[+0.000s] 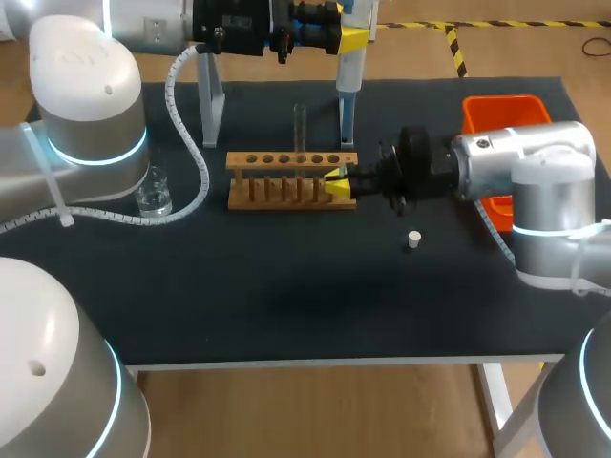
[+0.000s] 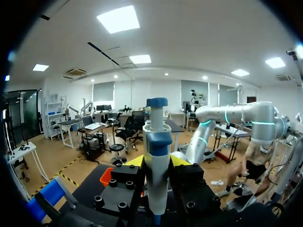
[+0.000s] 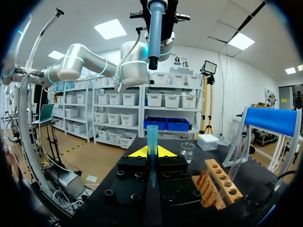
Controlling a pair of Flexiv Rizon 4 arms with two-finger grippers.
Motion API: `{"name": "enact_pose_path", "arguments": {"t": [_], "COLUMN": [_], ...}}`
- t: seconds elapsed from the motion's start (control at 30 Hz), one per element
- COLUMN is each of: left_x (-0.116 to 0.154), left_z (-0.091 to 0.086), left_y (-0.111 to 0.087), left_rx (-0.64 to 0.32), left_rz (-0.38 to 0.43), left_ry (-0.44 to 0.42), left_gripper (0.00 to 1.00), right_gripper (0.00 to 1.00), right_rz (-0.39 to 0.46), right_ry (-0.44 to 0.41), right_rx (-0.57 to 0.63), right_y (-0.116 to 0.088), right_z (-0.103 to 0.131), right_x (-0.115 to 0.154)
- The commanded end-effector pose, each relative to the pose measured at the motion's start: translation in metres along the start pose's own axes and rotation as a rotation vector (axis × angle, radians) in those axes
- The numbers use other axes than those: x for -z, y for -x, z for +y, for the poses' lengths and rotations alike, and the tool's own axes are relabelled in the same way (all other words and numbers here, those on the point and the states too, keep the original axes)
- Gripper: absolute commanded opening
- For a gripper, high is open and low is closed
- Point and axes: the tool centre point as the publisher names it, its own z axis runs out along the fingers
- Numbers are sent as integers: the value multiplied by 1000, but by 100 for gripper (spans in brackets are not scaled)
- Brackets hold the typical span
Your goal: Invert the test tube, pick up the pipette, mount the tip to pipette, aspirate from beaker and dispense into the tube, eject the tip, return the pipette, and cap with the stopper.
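**Pipette tip** (image 3: 152, 139): held upright, clamped btwn fingers of right tool (image 3: 152, 153), just beside end of wooden rack (image 1: 286, 160).
- Judged light, thin-walled plastic, easily tilted or crushed.
- Grip sits low on shaft; open collar is left free for mounting.

**Pipette** (image 2: 157, 137): clamped at mid-body by left tool (image 2: 157, 163), nozzle above tip, not yet touching.
- Judged rigid, heavier than tip; body grip deemed adequate.

**Test tube** (image 1: 300, 124), upright in rack, and **beaker** (image 1: 153, 191) on counter (image 1: 286, 305): judged glass, fragile, slippery.

**Qty:** pipette 1, tip 1, test tube 1, beaker 1, stopper (image 1: 413, 239) 1 (loose on counter), rack 1.
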Motion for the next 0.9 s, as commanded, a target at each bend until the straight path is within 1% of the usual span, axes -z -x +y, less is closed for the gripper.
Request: {"name": "enact_pose_path", "arguments": {"t": [0.03,0.5,0.9], "left_x": [0,0,0], "left_z": [-1,-1,-1], "left_y": [1,1,1], "left_rx": [1,1,1], "left_rz": [3,3,3], "left_ry": [2,2,2], "left_gripper": [0,0,0], "right_gripper": [0,0,0], "right_rz": [-3,-6,-9], "right_ry": [-7,-3,-4], "right_rx": [0,7,19], "right_y": [-2,-4,0], "right_z": [6,18,28], "right_x": [-1,0,0]}}
